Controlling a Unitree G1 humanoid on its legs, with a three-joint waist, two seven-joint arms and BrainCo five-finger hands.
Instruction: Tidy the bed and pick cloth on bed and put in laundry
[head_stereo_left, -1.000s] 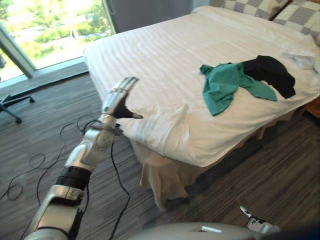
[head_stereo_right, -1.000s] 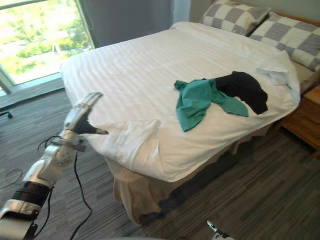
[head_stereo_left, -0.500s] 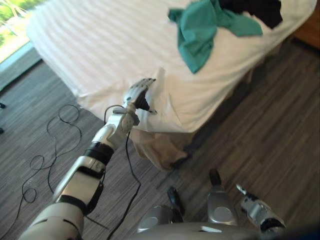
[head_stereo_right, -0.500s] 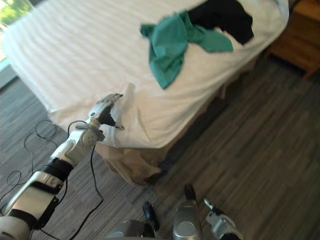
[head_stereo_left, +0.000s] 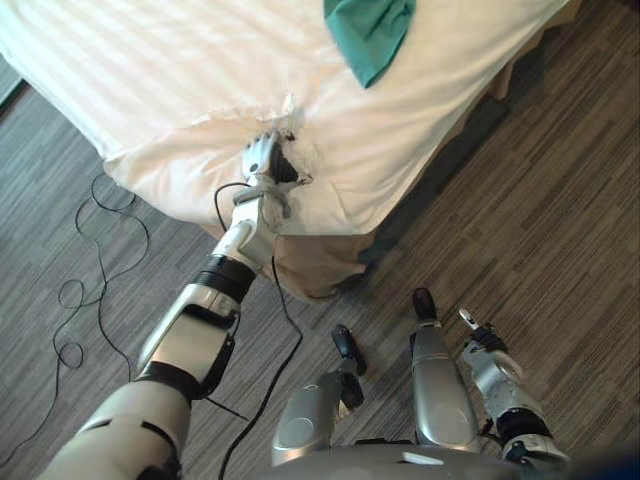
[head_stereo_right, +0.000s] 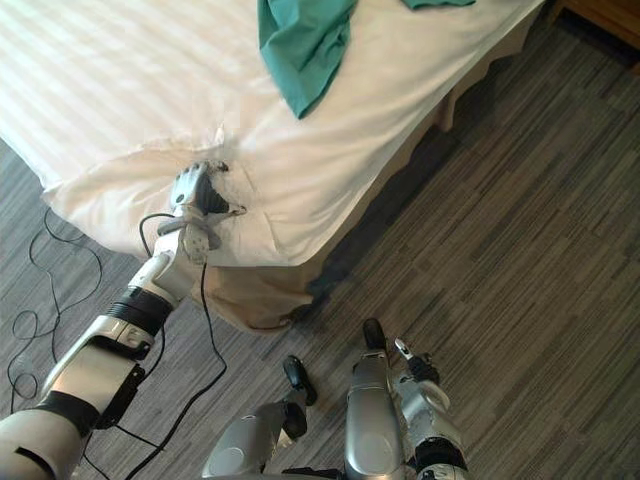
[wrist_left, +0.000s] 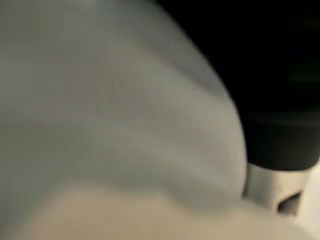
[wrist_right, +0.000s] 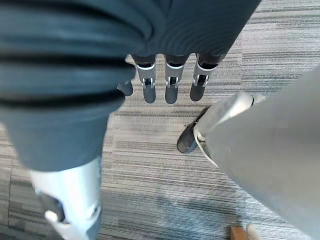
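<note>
A green cloth (head_stereo_left: 368, 25) lies on the white bed cover (head_stereo_left: 150, 70) near the bed's right edge, part of it cut off by the picture's edge. My left hand (head_stereo_left: 264, 160) rests on the cover close to the bed's near corner, fingers curled into the fabric, which bunches in a ridge and wrinkles around it. In the left wrist view the white fabric (wrist_left: 110, 115) sits right against the hand. My right hand (head_stereo_left: 478, 335) hangs low beside me over the floor, fingers (wrist_right: 171, 82) straight, holding nothing.
A beige bed skirt (head_stereo_left: 312, 270) hangs below the cover at the corner. Grey striped carpet (head_stereo_left: 560, 200) runs along the bed's right side. A wooden nightstand corner (head_stereo_right: 612, 14) shows at the far right.
The camera has tipped down, so the bed has slid up in view. My left hand went from straight fingers beside the corner to curled into the cover, which now bunches around it.
</note>
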